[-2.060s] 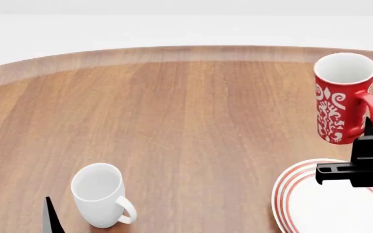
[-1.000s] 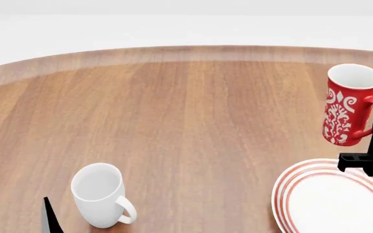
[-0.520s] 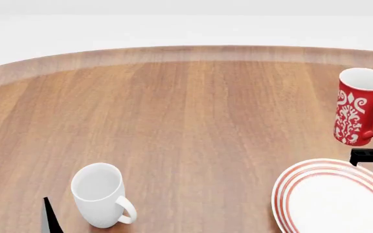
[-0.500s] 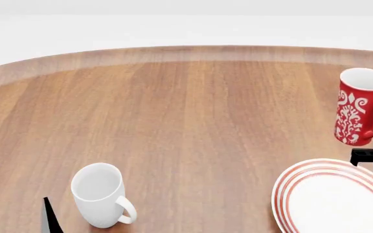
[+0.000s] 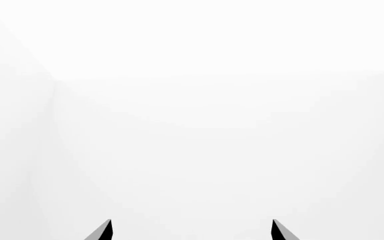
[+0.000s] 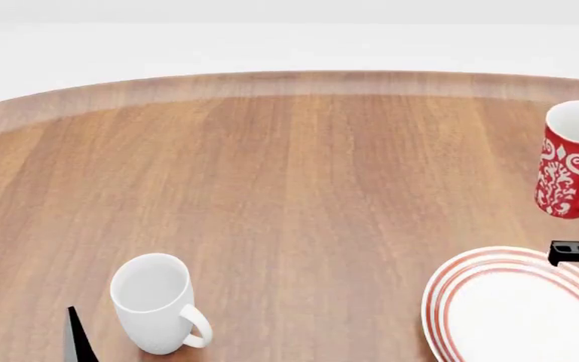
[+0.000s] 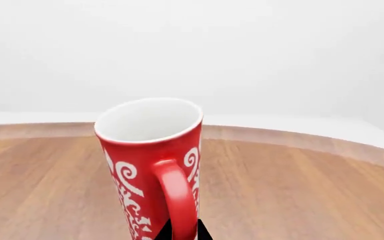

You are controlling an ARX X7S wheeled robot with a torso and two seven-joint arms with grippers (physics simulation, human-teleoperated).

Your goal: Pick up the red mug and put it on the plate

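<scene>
Red mug [image 6: 574, 171] hangs upright above the table [image 6: 300, 188], w/ the right gripper [image 7: 183, 233] closed on its handle, beyond the plate [image 6: 516, 309]. Left gripper [image 5: 190, 231] is apart, holds nothing. White mug [image 6: 154, 302] stands near-left.

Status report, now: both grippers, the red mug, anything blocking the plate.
Right gripper shut on red mug by its handle, mug upright, off the table. Left gripper open, idle. Plate bare, nothing in the way; white mug well clear.

Round wooden table [image 6: 289, 173]: white mug [image 6: 154, 303] upright near front edge; plate [image 6: 516, 309] at front right.
</scene>
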